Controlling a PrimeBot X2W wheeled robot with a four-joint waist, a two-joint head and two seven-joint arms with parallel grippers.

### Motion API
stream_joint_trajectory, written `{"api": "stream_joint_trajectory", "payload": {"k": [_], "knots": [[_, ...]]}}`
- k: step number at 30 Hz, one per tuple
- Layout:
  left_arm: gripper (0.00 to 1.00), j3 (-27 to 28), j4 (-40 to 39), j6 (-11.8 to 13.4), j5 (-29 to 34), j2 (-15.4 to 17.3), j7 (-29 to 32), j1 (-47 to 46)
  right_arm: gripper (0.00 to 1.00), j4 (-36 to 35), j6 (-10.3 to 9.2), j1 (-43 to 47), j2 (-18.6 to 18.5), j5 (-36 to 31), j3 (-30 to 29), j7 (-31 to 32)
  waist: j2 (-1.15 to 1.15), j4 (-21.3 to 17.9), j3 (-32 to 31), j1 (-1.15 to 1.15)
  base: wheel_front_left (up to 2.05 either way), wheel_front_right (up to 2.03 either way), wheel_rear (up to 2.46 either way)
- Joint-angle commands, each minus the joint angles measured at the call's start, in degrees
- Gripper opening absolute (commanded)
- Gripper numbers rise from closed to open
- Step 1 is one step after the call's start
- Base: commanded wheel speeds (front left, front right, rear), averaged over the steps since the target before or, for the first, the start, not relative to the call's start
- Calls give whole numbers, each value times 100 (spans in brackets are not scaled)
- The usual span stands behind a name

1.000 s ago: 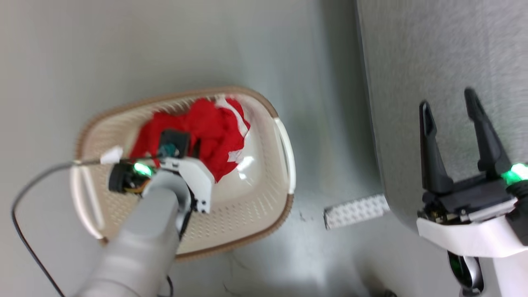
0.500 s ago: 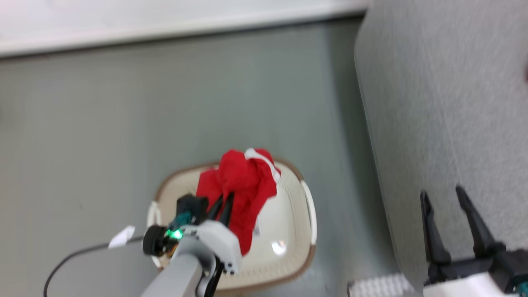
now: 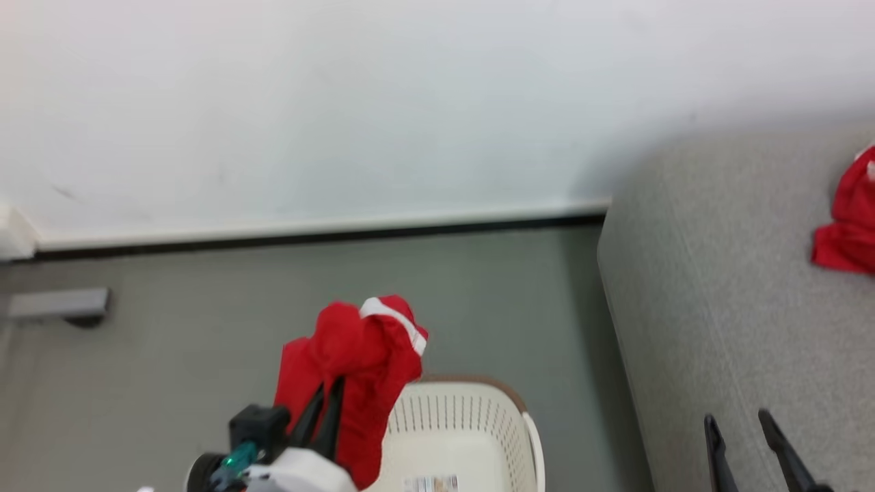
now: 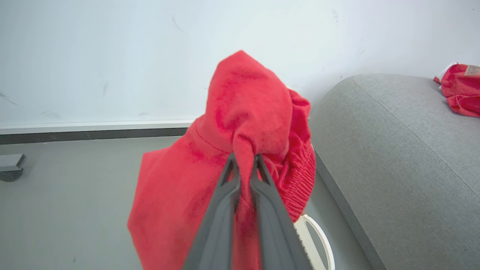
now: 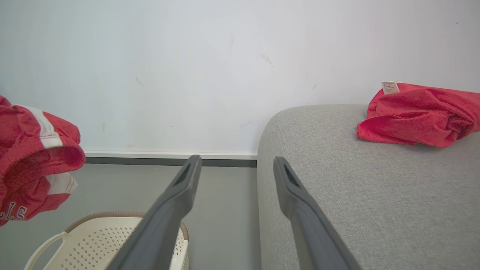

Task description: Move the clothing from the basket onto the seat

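**Red garment out of the basket, not yet on the seat**

The red garment (image 3: 355, 362) hangs in the air at about 7 o'clock in the head view. It is bunched into a loose bundle with a white stripe along its top edge. The left gripper (image 3: 329, 393) pinches a fold of it between jaws drawn almost together, and the left wrist view shows the cloth squeezed between the two dark fingers and draping down on both sides.

The basket (image 3: 472, 424) sits on the floor at 6 o'clock, just below and to the right of the hanging cloth. None of the fabric seems to touch its rim. The part of its inside that shows holds a paper label (image 3: 428, 484) and no cloth.

The seat (image 3: 718, 307) fills the side from 2 to 5 o'clock, well apart from the held garment, with bare grey floor (image 3: 478, 301) between them. A second red piece (image 3: 844, 232) already lies on the seat at 3 o'clock, with a small white tag visible in the right wrist view.

The right gripper (image 3: 738, 427) sits at 5 o'clock over the seat's edge, fingers spread wide and holding nothing.

By my reading, the pick is done and the carry is what remains. The garment has to travel across toward 3 o'clock, come over the cushion and be let go there. One item appears delivered, and this one looks about halfway.
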Motion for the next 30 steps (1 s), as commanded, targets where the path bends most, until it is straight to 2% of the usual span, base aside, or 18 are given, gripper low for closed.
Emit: {"api": "stream_joint_trajectory", "payload": {"k": [1,9,16,19,25,30], "knots": [[0,48,-164,20,-37,97,1,219,100,47,0,170,-30,-36,-37,4,0,125,-452,1,0,0,0],[0,250,-1182,166,-17,706,76,863,100,49,0,501,-77,7,-162,4,0,194,-811,1,0,0,0],[0,271,-1920,326,40,1035,409,1138,100,-8,0,498,-114,-15,-156,4,0,207,-863,1,0,0,0],[0,173,-2147,251,40,1133,596,1193,100,-78,0,442,-172,5,-33,4,0,190,-852,1,0,0,0],[0,-113,-2531,81,133,1286,985,1108,100,-236,0,312,-538,145,473,4,0,145,-818,1,0,0,0],[0,-467,-2711,-171,302,1336,1289,871,100,-488,0,98,-1069,329,1164,4,0,104,-766,1,0,0,0]]}}
